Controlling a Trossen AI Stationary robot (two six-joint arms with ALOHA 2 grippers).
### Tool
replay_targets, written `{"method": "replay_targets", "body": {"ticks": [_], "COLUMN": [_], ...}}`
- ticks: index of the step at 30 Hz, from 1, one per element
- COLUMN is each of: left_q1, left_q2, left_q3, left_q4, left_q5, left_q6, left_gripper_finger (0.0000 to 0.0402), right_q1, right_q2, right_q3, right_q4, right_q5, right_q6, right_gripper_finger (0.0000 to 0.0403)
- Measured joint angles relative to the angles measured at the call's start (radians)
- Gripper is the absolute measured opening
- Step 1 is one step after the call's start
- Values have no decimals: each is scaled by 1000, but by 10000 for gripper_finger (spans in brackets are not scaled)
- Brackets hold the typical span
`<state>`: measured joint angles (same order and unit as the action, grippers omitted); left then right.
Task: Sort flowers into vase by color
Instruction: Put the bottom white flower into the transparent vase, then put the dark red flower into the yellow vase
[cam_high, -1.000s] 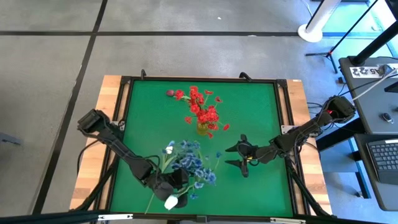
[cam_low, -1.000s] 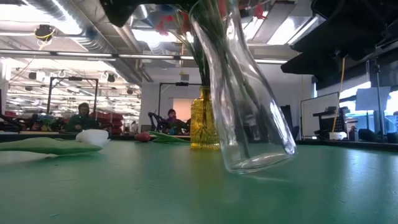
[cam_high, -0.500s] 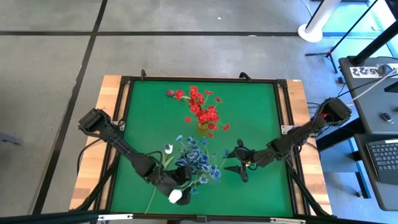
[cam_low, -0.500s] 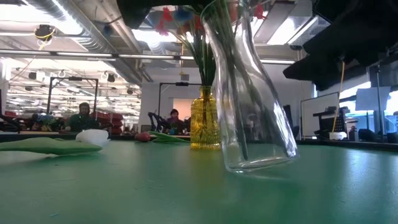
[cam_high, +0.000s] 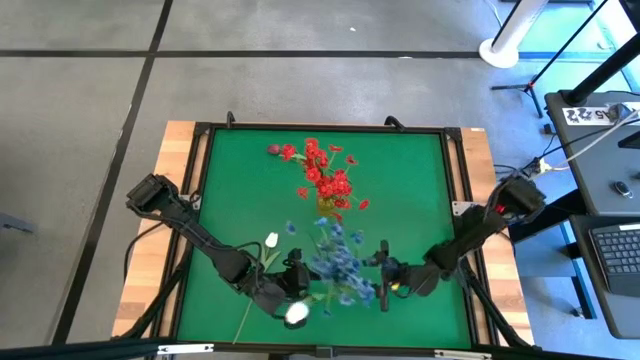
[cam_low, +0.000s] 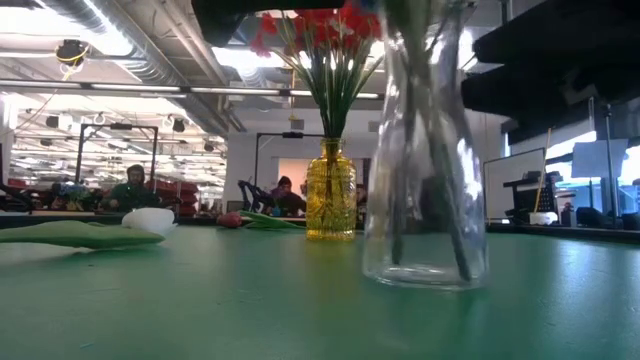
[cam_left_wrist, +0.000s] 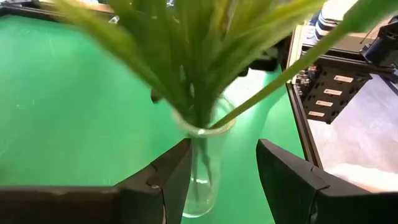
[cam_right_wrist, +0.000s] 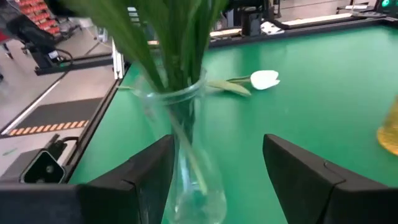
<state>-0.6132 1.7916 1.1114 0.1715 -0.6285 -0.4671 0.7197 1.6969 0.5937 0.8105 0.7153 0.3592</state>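
Clear vase (cam_low: 425, 200): upright near tabletop (cam_high: 400, 170) front edge, blue sprays (cam_high: 340, 262) inside.
Left gripper (cam_high: 292, 283): fingers spread beside vase, seemingly not touching.
Right gripper (cam_high: 384, 277): released, opposite side.
Yellow vase (cam_low: 330, 200): mid-tabletop, red sprays (cam_high: 325, 178).
White tulip (cam_high: 270, 241): lying front-left.
Blocking: foliage hides vase neck.

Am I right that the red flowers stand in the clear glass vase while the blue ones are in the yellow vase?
Not quite, it is the reverse: the low view shows the red flowers in the yellow vase; the high view shows the blue flowers in the clear glass vase.
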Motion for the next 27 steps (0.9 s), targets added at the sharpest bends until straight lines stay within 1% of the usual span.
{"method": "replay_targets", "body": {"ticks": [6,11,14,17,20,24,27], "left_q1": [0,0,-6,-23,-48,-104,-153], "left_q2": [0,0,0,-22,-82,-166,-223], "left_q3": [0,0,0,0,0,0,0], "left_q4": [0,-4,-26,-95,-209,-411,-549], "left_q5": [0,12,12,-5,-49,-151,-236], "left_q6": [0,0,-1,-12,-78,-190,-283], "left_gripper_finger": [175,175,175,175,175,175,175], "right_q1": [0,0,0,0,0,0,1], "right_q2": [112,123,123,101,45,-55,-138], "right_q3": [95,107,107,107,107,106,106], "right_q4": [-2,-12,-58,-176,-345,-571,-716], "right_q5": [-1,0,-15,-43,-45,-33,5], "right_q6": [7,31,33,80,148,211,225], "right_gripper_finger": [244,246,246,245,244,244,243]}}
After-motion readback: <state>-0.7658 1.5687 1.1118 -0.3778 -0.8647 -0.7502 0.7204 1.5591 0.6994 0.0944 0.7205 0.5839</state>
